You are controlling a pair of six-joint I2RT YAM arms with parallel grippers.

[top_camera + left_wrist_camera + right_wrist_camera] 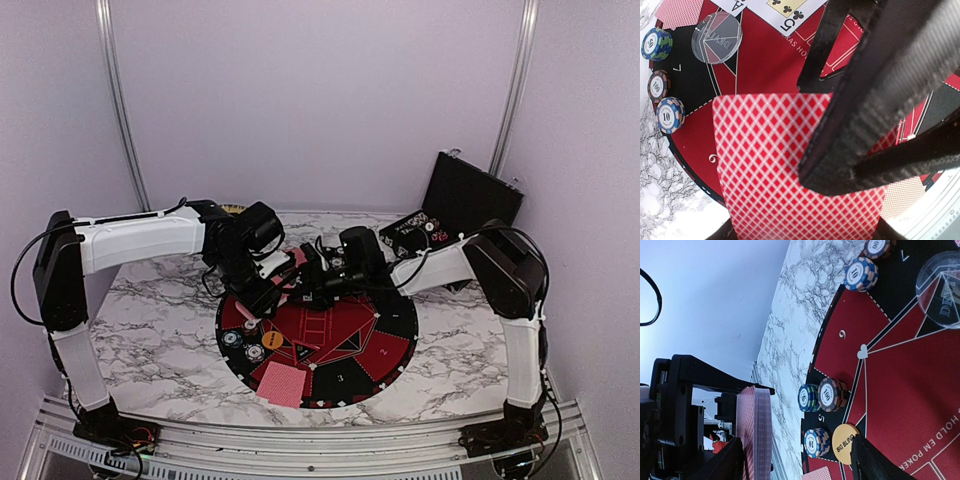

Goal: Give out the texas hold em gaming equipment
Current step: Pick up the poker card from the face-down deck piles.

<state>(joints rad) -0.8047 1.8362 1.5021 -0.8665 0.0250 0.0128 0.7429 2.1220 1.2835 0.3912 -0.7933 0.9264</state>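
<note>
Top external view: left pincer [270,295] and right pincer [308,278] meet over the upper left of the round mat [390,340], presumably so one can feed the other. Left wrist view: left pincer clamps a deck [775,170] of red lattice-backed cards low centre, likely as a dealer's supply. Right wrist view: right pincer stands wide, gripping nothing, deck at lower left, striped chips [827,394] and orange disc [846,444] already on seats.

A white marble table [160,340] is holding a big round red-and-black mat [385,355] in the middle. A black case [470,195] is sitting open at its back right corner.
</note>
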